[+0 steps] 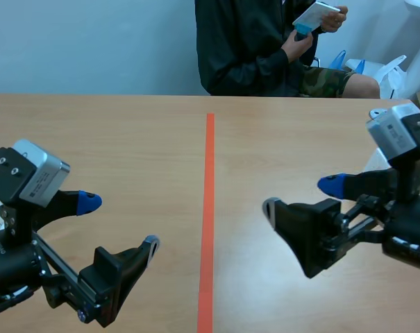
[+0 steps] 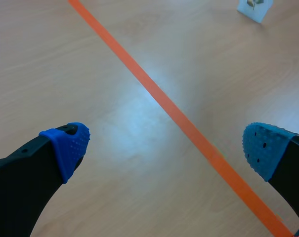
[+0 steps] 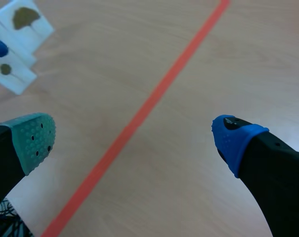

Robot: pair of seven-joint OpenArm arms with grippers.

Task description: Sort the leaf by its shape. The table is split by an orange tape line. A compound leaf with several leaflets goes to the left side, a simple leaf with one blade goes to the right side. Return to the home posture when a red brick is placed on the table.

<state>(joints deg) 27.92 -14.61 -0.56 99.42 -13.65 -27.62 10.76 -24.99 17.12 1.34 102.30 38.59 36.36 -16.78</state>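
Left gripper point(image 1: 121, 221) and right gripper point(image 1: 300, 195) both hanging spread, pinching nothing, either side of the tape line point(image 1: 208, 208). Right wrist view is showing two leaf cards point(image 3: 24, 22) lying past the tape, hidden in the scene view; left wrist view is catching a single card point(image 2: 254, 9) beyond it

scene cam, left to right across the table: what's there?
left claw → tape line → right claw. Both claws are open and hold nothing. The person across the table is left out because they span from the tape to above the right claw.
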